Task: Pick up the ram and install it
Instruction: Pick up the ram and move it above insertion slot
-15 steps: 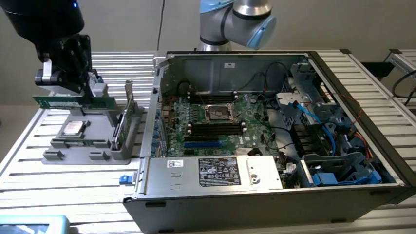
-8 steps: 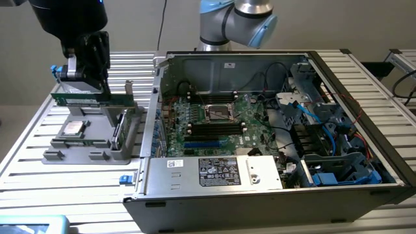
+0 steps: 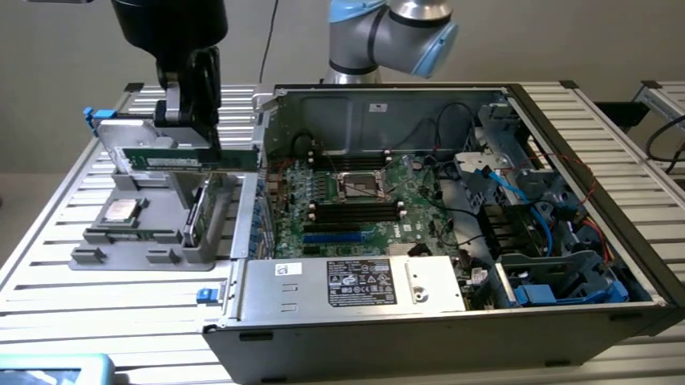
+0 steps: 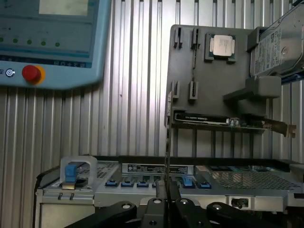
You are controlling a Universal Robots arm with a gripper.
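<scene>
The ram (image 3: 192,159), a long thin green stick with a white label, hangs level in the air above the grey holder tray (image 3: 139,245) at the exterior view's left. My gripper (image 3: 191,143) is shut on its upper edge from above. In the wrist view the ram (image 4: 167,142) appears edge-on as a thin line running out from between my fingers (image 4: 176,203), with the gripper (image 4: 166,191) closed around it. The open computer case (image 3: 599,241) lies to the exterior view's right, and the black memory slots (image 3: 354,210) sit on its motherboard beside the processor socket (image 3: 358,186).
The grey tray (image 4: 228,76) also carries a processor chip (image 4: 222,45), a hard drive (image 4: 278,45) and a larger expansion card (image 4: 218,121). A teach pendant with a red button (image 4: 32,73) lies on the slatted table. The case's power supply (image 3: 354,282) sits at its near side.
</scene>
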